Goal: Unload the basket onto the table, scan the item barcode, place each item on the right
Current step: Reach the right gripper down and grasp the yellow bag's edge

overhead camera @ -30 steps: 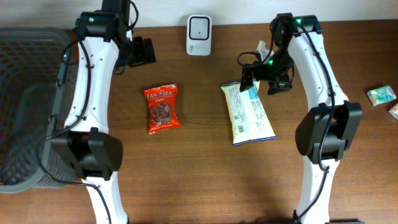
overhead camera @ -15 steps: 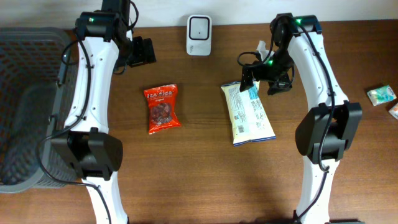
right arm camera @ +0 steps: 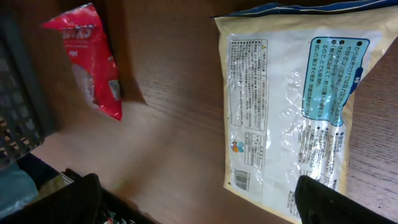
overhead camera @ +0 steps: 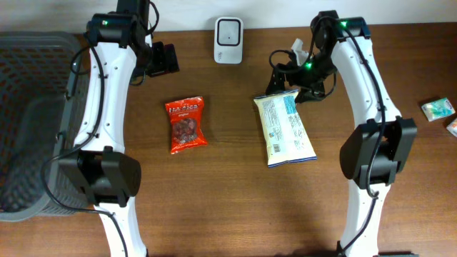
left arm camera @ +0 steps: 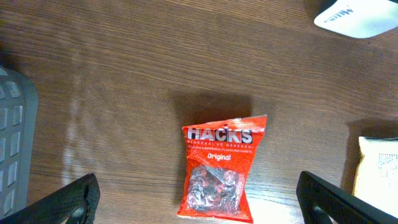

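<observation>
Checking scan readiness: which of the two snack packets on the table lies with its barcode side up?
The cream-and-blue packet: its fine-print back, barcode near one corner, faces up. The red Hacks packet shows its front logo.

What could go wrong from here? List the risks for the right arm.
1. The cream-and-blue plastic snack bag lies flat and glossy on the brown wooden table. The open right hand may slip off it or only push it.
2. Its small barcode sits near one corner. A grip there might hide it from the white box-shaped scanner.
</observation>
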### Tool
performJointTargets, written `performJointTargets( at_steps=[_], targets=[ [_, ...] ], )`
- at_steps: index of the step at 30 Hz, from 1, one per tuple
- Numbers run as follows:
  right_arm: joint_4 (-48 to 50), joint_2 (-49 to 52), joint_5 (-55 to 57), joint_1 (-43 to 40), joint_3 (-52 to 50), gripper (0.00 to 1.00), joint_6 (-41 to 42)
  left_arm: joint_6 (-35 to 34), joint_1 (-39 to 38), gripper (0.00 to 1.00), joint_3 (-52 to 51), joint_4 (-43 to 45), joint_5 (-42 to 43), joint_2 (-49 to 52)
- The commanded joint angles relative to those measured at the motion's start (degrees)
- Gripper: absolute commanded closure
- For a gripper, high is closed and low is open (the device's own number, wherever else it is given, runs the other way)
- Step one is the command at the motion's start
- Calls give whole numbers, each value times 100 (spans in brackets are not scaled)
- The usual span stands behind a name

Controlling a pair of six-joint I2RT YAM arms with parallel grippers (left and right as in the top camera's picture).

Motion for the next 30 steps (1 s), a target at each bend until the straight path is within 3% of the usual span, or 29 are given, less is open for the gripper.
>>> performJointTargets(
  at_steps=[1,5,10,14,18,24,28,30],
  targets=[
    [-46,-688,-57,44,22,2,28,31,2,1,13,-7,44,39],
    [109,-667,105,72,20,1,28,31,2,1,13,-7,44,39],
    [-57,-350,2304,85,-11,1,48,31,2,1,13,-7,44,39],
    [-125,-127,2441,85,-136,1,44,31,2,1,13,-9,44,39],
    [247,-127,2435,85,-1115,1,-166,31,2,1,13,-7,44,39],
    [369,-127,625,284,-2835,1,-170,31,2,1,13,-7,44,39],
    [365,-133,-1113,726,-2710,1,-885,31,2,1,13,-7,44,39],
    [295,-184,-1071,601,-2236,1,-876,31,2,1,13,-7,44,39]
  ],
)
